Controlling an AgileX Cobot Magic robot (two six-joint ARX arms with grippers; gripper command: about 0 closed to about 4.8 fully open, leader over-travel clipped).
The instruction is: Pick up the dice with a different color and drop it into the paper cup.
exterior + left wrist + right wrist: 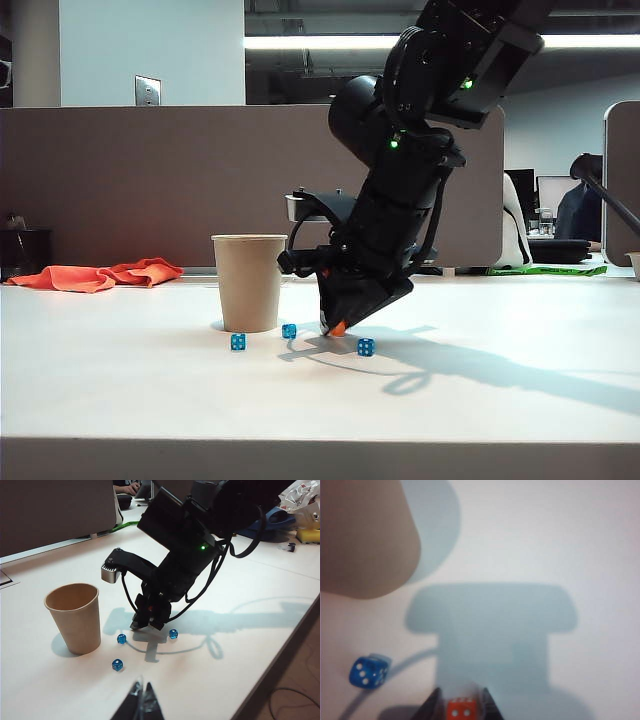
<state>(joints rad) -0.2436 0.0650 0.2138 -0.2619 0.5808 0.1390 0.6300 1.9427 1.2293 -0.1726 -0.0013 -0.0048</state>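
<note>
Orange die (pixel 460 709): on the white table (pixel 500 400), between the two fingertips of the right gripper (pixel 460 707); in the exterior view a speck of orange (pixel 339 328) shows at the tip of the tool, low against the surface.
Right gripper: down at the table just beside the paper cup (pixel 249 282), jaws drawn in close on either side of the orange die — whether they press it yet I cannot tell, and the die does not look lifted.
Why that pose: the arm leans steeply so the fingertips come at the die from above, which judging by the layout keeps them off the blue neighbours.
Blue dice: three, loose on the table — one (pixel 238 342) in front of the cup, one (pixel 289 331) just beside its base, one (pixel 366 347) on the other side of the right gripper; all apart from the jaws.
Paper cup: upright, mouth open, near the pick — likely a short carry once the die is up.
Left gripper (pixel 142 702): held back over the near part of the table, well apart from the dice, tips together and holding nothing.
Step in hand: securing the grip, then a lift to clear the cup's rim.
</note>
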